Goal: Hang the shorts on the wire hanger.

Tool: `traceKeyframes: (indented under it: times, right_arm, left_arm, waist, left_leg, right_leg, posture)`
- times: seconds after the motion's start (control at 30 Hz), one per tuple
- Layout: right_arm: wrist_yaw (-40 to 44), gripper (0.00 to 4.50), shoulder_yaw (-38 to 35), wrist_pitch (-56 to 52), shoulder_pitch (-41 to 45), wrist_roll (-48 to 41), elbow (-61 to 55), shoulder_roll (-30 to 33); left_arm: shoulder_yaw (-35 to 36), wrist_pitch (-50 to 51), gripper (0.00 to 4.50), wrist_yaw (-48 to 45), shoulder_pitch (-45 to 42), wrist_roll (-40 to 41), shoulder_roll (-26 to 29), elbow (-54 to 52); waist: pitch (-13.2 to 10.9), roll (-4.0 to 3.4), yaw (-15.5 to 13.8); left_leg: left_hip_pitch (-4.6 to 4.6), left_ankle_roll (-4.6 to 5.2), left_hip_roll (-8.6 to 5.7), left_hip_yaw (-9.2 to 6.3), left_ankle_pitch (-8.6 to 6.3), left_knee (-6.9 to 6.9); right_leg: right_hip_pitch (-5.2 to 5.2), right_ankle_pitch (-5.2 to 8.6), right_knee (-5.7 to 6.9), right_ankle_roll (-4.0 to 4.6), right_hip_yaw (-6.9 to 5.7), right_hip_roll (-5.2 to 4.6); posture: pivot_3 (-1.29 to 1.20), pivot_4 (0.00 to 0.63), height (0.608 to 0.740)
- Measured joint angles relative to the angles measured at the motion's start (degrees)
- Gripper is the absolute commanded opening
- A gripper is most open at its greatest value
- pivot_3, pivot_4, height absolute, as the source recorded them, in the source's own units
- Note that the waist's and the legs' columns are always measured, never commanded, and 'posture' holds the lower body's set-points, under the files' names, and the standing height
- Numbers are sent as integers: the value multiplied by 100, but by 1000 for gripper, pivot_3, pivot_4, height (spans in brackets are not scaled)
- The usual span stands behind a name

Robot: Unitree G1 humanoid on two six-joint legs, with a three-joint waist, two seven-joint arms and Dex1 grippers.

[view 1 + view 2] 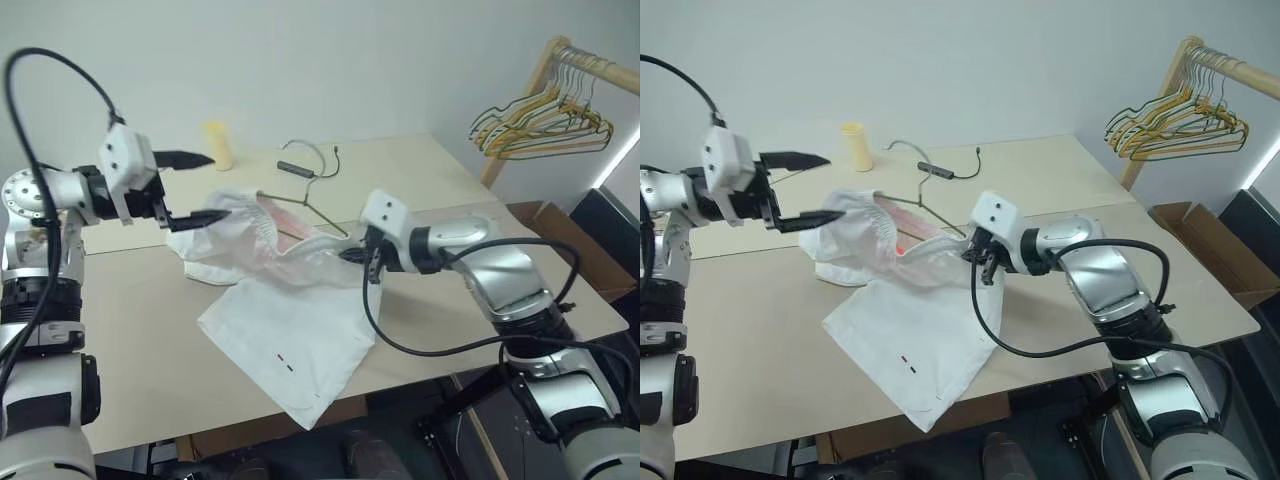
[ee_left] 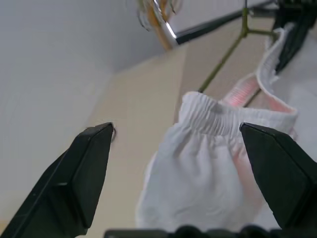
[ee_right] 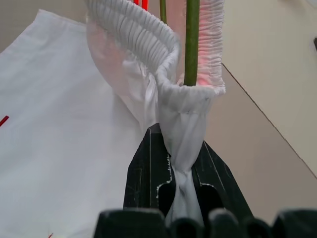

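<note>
Here, wire hanger (image 3: 191, 42) inside shorts (image 1: 290, 330) waistband, right hand (image 3: 176, 173) pinching fabric

Hidden under the shorts (image 1: 275, 330): much of the wire hanger (image 1: 325, 215), one arm vanishing into the gathered waistband. Swallowed between the right gripper (image 3: 182, 173) fingers: the pinched fold of waistband, its end out of sight. Cut off by the picture's edge: far end of the wooden rack (image 1: 1185, 95). Too small to read: tiny dark marks on the fabric. Unclear: the pale yellow object (image 1: 218, 145) near the wall.
</note>
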State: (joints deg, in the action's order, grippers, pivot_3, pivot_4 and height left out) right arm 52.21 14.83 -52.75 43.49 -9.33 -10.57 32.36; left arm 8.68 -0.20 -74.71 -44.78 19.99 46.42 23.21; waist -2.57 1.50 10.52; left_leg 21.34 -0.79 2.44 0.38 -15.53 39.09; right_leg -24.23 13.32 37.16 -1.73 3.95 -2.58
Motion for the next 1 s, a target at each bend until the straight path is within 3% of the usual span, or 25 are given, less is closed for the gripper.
traceKeyframes:
  times: [0.27, 0.47, 0.63, 1.0]
  right_arm:
    - [-1062, 0, -1192, -2437, -5, -312, -283, 222]
    - [-2122, 0, -2180, -3793, 143, -95, 316, 119]
    - [-3401, 0, -3093, -3931, 437, 447, 948, -162]
    - [-5297, 0, -3905, -3932, 1101, 1776, 1618, -448]
  left_arm:
    - [624, 1028, 4478, 484, 1087, 1367, -574, -1626]
    - [687, 1246, 4478, 907, 1390, 1664, -918, -2279]
    - [692, 1385, 4478, 1032, 1399, 2050, -1134, -2529]
    - [677, 1406, 4478, 992, 1397, 2086, -1150, -2564]
  waist:
    - [0, 0, 58]
    - [1, 0, 207]
    - [2, -2, 407]
    - [5, -11, 879]
  left_leg:
    - [-2, 0, -1, -3, 0, 4]
    - [-3, 0, -9, -1, 0, 3]
    - [-2, 0, -12, -2, 0, 2]
    - [-5, 0, -19, -5, 0, -2]
  right_leg:
    - [4, -2, 1, 1, 0, -2]
    - [8, -3, -1, -1, 6, -6]
    - [8, -3, -2, -3, 10, -8]
    - [16, -4, -1, -9, 25, -10]
  posture:
    - [-223, 0, 740]
    - [-254, 0, 740]
    - [-278, 0, 740]
    - [-283, 0, 740]
